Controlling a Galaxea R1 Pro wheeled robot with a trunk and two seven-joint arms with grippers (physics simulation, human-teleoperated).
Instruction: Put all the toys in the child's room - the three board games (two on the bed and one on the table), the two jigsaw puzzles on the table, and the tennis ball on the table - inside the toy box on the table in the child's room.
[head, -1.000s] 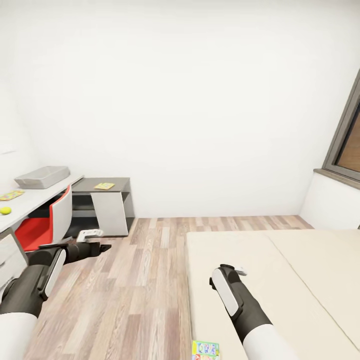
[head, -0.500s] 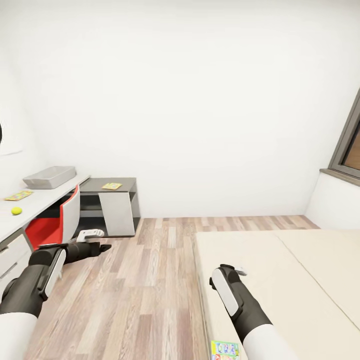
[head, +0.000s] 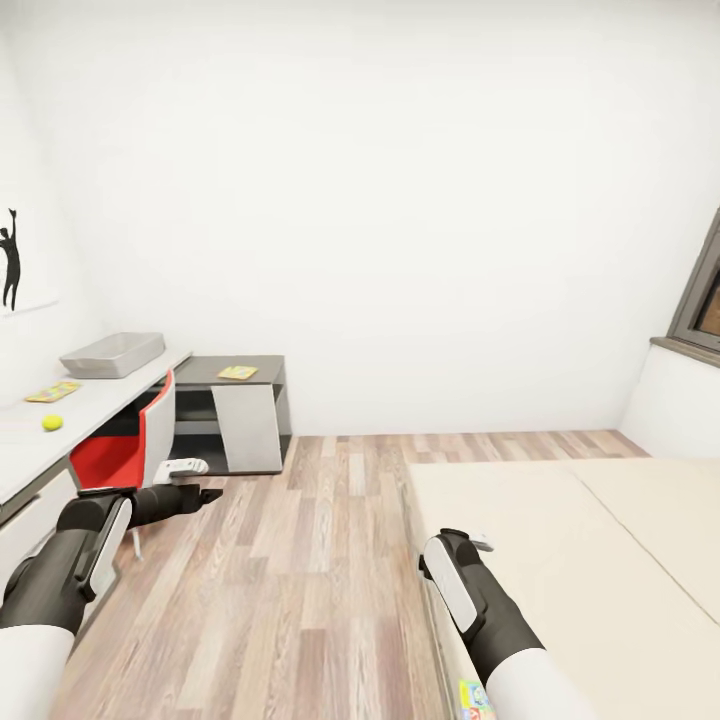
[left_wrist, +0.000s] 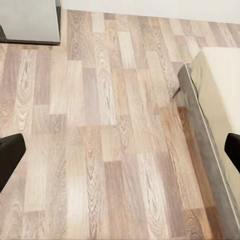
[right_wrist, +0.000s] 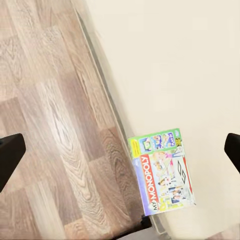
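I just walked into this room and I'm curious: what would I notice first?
Probably the red chair, tucked under the long table by the left wall. On that table sit a grey toy box and a little tennis ball. Then the big beige bed on the right, with a bright Monopoly board game lying near its edge.

Monopoly board game (right_wrist: 162, 171) flat on bed (right_wrist: 190, 75)

Board game (head: 476, 697) cut by the head view's lower edge; flat piece (head: 237, 372) on side unit (head: 262, 368) unreadable.
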